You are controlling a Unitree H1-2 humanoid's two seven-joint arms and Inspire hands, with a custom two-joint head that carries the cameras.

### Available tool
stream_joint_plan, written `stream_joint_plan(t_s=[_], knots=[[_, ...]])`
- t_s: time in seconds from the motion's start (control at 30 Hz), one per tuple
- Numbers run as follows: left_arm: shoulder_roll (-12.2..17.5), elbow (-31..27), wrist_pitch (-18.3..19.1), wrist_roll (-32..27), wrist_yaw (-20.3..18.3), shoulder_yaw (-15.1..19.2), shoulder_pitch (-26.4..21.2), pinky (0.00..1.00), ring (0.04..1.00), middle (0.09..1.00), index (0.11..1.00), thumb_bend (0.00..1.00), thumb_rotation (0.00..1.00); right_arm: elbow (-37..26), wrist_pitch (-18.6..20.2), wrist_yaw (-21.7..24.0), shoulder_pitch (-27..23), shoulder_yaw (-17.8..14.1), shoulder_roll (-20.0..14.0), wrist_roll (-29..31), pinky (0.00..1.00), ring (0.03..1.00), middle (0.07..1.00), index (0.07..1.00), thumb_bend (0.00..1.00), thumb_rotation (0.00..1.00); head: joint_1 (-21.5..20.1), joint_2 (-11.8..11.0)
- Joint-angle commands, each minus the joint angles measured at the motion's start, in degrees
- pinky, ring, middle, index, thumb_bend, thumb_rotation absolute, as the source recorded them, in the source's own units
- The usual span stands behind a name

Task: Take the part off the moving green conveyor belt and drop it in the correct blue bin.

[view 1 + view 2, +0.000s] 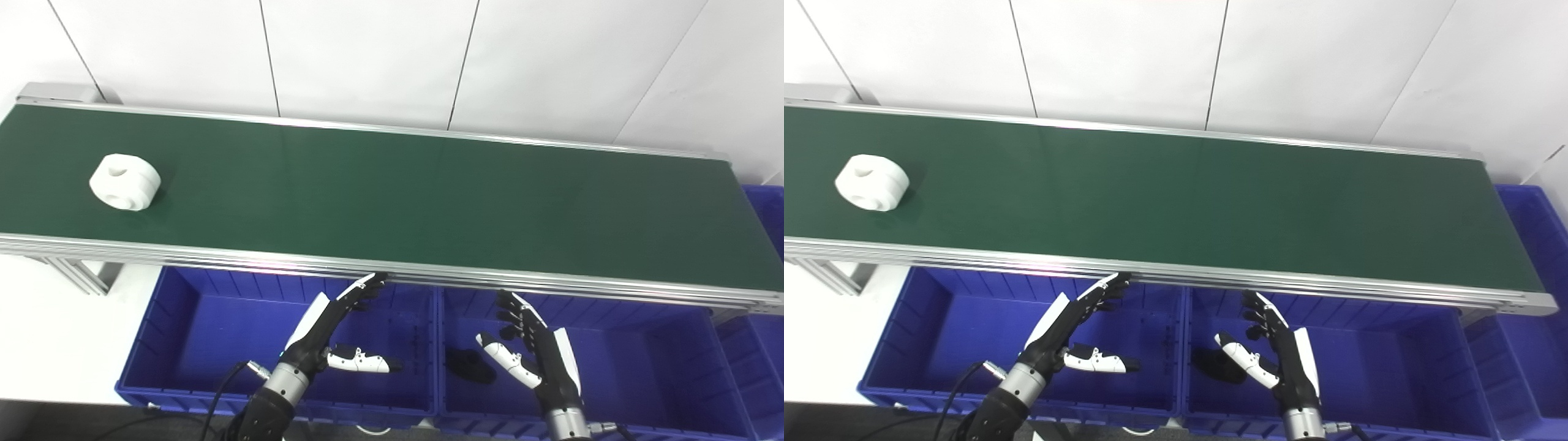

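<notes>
One white part (125, 182) lies at the far-left end of the green conveyor belt (392, 196). Both the left hand (334, 334) and right hand (533, 349) are held spread and empty over the blue bins (184, 318). The reach should be timed to the part's arrival.

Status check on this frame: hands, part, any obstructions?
Left hand and right hand open over the blue bins. White part at belt's far left, untouched. Path clear.

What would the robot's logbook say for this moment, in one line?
white part on belt, far left | left hand open, waiting | right hand open | dark item in right bin
</notes>
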Motion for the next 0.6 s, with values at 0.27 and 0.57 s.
stream_joint_plan(t_s=[0.27,0.57], knots=[[-0.42,-1.01,-1.96,-0.44,0.64,-0.01,-0.8,0.8,0.864,0.895,0.899,0.71,0.3,-1.15,-3.06,0.02,-0.34,-0.28,-0.28,-0.07,0.75,0.808,0.837,0.85,0.65,0.57,0.08,0.08],[-0.45,-1.39,-1.83,-0.65,0.48,0.01,-0.71,0.79,0.862,0.895,0.9,0.72,0.3,-1.63,-2.25,-0.26,-0.19,-0.39,-0.18,-0.89,0.75,0.807,0.837,0.851,0.65,0.58,0.2,0.05]])
